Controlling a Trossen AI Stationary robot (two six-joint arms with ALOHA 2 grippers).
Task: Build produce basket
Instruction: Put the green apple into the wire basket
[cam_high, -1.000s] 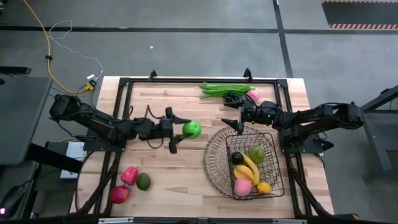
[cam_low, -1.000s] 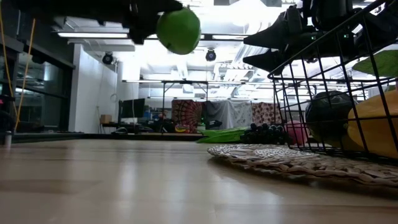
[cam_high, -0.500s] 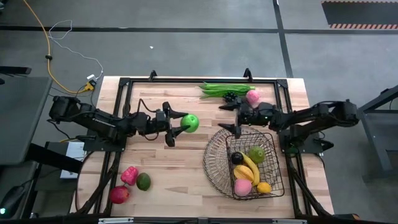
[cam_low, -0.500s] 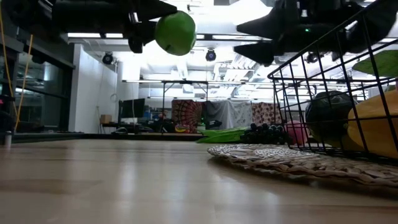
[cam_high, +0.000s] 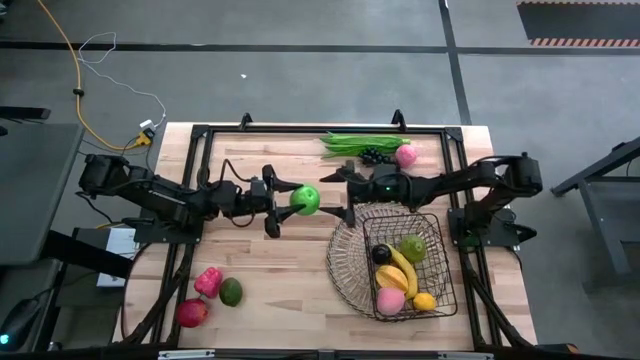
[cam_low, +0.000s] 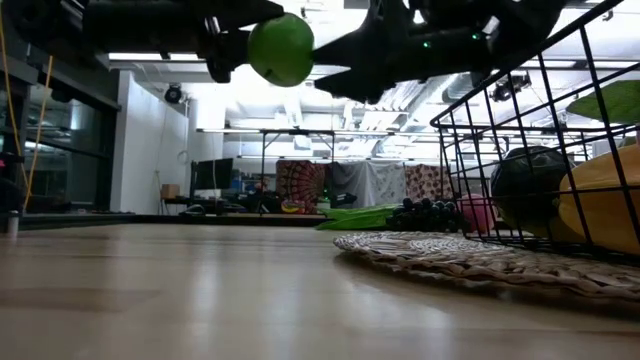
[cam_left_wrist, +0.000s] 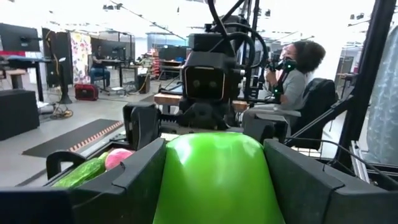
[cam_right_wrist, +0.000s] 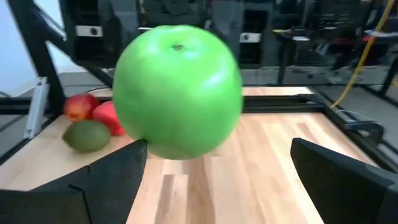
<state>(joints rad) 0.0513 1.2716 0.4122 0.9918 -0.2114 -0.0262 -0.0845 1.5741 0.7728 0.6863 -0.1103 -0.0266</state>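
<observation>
Left gripper (cam_high: 283, 199) holds the green apple (cam_high: 305, 199) aloft over mid-worktop (cam_high: 260, 262), jaws pinching its sides. Change over the last second: my right gripper (cam_high: 343, 193) has swung away from the basket (cam_high: 345, 250) rim and now faces the apple, jaws spread wide, apple just short of them. Reads as a hand-over setup. Basket already carries several produce pieces; more lie outside it.

In the low view the basket (cam_low: 540, 150) runs off the right edge, and the dark fruit (cam_low: 530, 190) behind its wires cannot be identified. In the left wrist view the green apple (cam_left_wrist: 214, 180) is cut by the bottom edge and covers only the lower part of the right gripper (cam_left_wrist: 205, 127).
</observation>
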